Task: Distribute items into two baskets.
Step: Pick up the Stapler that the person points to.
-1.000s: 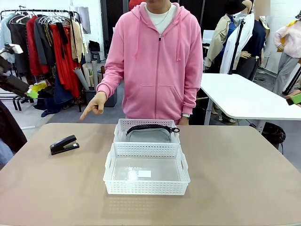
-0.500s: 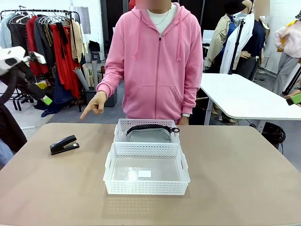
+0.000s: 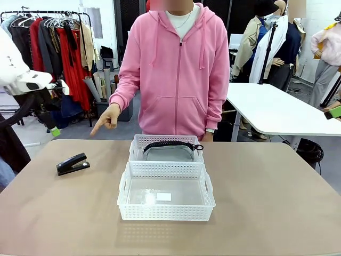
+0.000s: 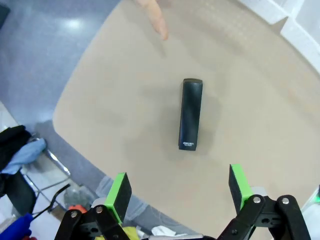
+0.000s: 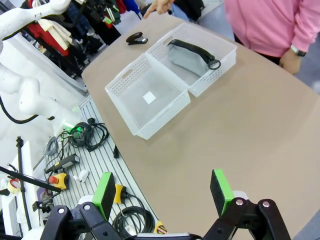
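- Toward the far edge of the surface (image 3: 266, 202), the far basket (image 3: 137, 144) is already holding the grey pouch (image 3: 167, 153), which is lying flat inside with its black strap (image 3: 168, 143) arching along the top, so that half is looking done
- Touching it on the robot's side, the near basket (image 3: 166, 170) is sitting with no item in it, a small white label (image 3: 164, 197) on its bottom
- Near the left edge, the black stapler (image 3: 72, 164) is lying on the bare surface, well apart from both baskets and not yet picked up
- The person's hand (image 3: 109, 118) is pointing down over the far edge, towards the stapler
- The left gripper (image 4: 178, 192) is hanging above the stapler, jaws spread wide and holding nothing
- The right gripper (image 5: 162, 194) is hovering high off the right side, jaws likewise gaping and empty
- What is remaining, by my reading, is carrying the stapler into the near basket
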{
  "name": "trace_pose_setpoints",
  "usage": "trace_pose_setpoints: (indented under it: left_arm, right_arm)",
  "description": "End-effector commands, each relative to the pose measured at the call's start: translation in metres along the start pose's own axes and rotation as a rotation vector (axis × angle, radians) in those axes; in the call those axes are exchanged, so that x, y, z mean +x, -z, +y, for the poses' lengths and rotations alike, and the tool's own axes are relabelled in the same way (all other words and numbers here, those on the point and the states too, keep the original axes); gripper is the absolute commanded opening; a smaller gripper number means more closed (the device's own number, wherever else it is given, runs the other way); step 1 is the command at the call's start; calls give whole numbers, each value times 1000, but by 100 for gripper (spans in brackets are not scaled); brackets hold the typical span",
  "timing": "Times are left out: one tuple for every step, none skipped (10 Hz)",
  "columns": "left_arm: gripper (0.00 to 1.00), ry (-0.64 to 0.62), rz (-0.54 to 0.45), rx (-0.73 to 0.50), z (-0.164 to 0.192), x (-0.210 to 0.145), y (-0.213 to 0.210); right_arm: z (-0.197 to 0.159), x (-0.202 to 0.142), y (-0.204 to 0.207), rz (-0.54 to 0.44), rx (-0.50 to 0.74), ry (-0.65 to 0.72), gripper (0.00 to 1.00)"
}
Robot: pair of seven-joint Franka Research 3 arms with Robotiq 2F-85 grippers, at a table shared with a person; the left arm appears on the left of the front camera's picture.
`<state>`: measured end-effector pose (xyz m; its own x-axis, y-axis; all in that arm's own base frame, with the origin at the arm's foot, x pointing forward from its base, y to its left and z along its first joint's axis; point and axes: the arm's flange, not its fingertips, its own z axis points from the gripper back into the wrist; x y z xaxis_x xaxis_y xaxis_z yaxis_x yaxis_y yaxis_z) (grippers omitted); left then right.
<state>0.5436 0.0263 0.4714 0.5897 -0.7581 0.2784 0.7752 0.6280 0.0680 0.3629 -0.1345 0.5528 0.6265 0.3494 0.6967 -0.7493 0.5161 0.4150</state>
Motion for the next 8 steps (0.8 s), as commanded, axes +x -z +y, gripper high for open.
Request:
trace_pose_setpoints:
  left_arm:
    - [100, 6, 43, -7, 6, 8, 1]
    - [100, -8, 38, -33, 5, 7, -1]
    - [100, 15, 20, -4, 0, 5, 5]
    - [100, 15, 20, -4, 0, 5, 5]
    - [100, 15, 20, -4, 0, 5, 5]
    - [100, 15, 20, -4, 0, 5, 5]
    - [100, 15, 20, -4, 0, 5, 5]
    - [100, 15, 20, -4, 0, 5, 5]
  right_arm:
    - [1, 0, 1, -33, 11, -24, 100]
    - [1, 0, 1, -33, 11, -24, 100]
    - [1, 0, 1, -33, 11, -24, 100]
    - [1, 0, 1, -33, 11, -24, 100]
    - [1, 0, 1, -33, 11, -24, 100]
    - [1, 0, 1, -33, 11, -24, 100]
    - [1, 0, 1, -33, 11, -24, 100]
    - [1, 0, 1, -33, 11, -24, 100]
